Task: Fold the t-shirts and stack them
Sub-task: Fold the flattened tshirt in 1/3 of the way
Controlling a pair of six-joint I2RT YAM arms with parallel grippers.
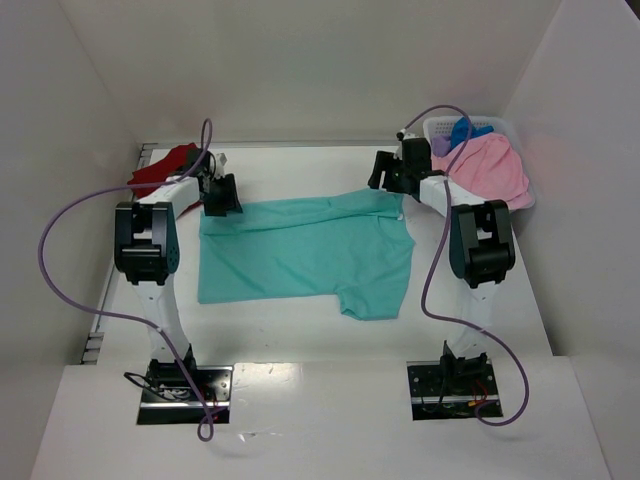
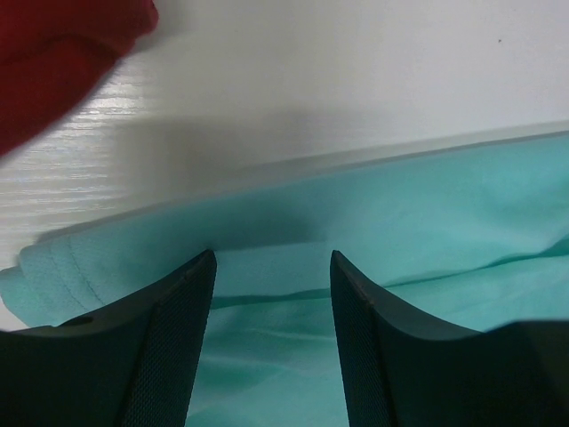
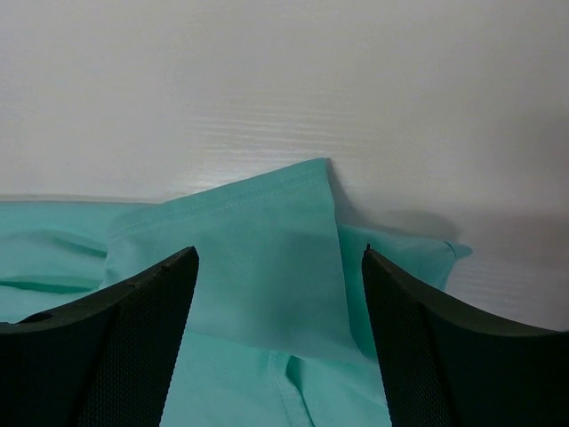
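Note:
A teal t-shirt (image 1: 305,250) lies spread on the white table, its far edge folded over. My left gripper (image 1: 222,204) is open over the shirt's far left corner; in the left wrist view (image 2: 271,258) teal fabric (image 2: 427,231) lies between the fingers. My right gripper (image 1: 392,182) is open over the far right corner, where a folded flap (image 3: 267,258) lies between its fingers (image 3: 280,253). A dark red shirt (image 1: 160,170) lies at the far left and shows in the left wrist view (image 2: 53,62). Pink (image 1: 490,168), blue (image 1: 463,130) and purple (image 1: 441,146) shirts fill the basket.
The white perforated basket (image 1: 436,124) stands at the far right corner against the wall. White walls enclose the table on three sides. Purple cables loop from each arm down to the bases at the near edge.

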